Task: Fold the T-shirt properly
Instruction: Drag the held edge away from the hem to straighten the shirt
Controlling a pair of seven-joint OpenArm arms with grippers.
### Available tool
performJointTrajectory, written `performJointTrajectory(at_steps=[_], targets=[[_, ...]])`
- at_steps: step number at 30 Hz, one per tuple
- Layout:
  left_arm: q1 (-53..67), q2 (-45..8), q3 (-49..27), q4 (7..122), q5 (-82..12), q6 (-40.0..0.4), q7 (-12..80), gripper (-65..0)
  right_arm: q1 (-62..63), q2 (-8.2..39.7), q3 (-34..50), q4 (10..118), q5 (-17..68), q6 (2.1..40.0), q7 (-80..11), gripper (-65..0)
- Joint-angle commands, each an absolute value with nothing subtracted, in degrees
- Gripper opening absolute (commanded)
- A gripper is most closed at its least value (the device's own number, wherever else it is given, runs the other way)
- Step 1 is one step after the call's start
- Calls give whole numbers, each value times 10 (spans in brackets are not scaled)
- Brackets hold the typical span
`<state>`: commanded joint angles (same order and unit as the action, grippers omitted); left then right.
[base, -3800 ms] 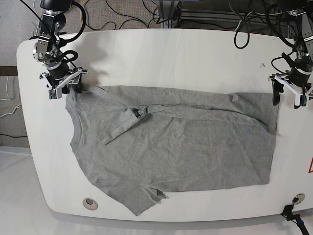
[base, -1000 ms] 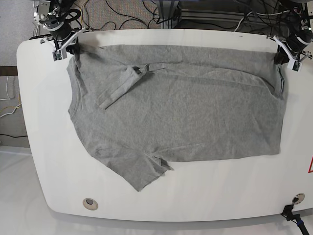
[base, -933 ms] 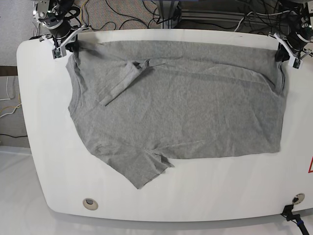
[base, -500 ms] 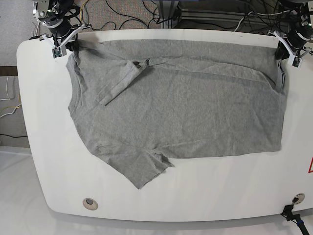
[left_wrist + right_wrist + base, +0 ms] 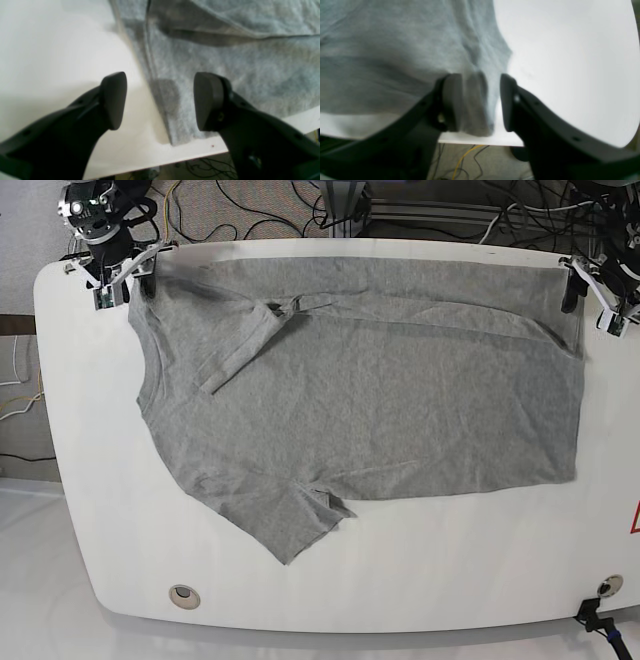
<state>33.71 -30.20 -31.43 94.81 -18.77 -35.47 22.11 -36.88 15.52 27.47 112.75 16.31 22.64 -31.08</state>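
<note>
Both grippers, left point(image 5: 160, 100) and right point(image 5: 477, 102), gape with nothing held over the shirt's point(image 5: 380, 390) corners at the table's point(image 5: 450, 580) far edge; I'd worry cloth slips off.

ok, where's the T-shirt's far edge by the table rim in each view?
Base: T-shirt far edge runs along the top, near the table rim.
Left wrist: a corner lies low centre, between the open left tool fingers.
Right wrist: a corner lies low centre, in the right tool.
Shared landmark: the white table rim.
</note>
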Motion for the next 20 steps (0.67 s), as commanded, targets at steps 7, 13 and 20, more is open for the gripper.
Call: performJointTrajectory(at_steps=[7, 13, 20], targets=[[292, -260, -317, 990, -187, -354, 220, -253, -309, 154, 222, 1131, 163, 226, -311, -387], [244, -233, -305, 989, -136, -353, 220, -254, -242, 154, 156, 1129, 159, 224, -320, -387], [207, -184, -276, 989, -73, -353, 220, -254, -182, 131, 143, 1129, 150, 224, -346, -387]])
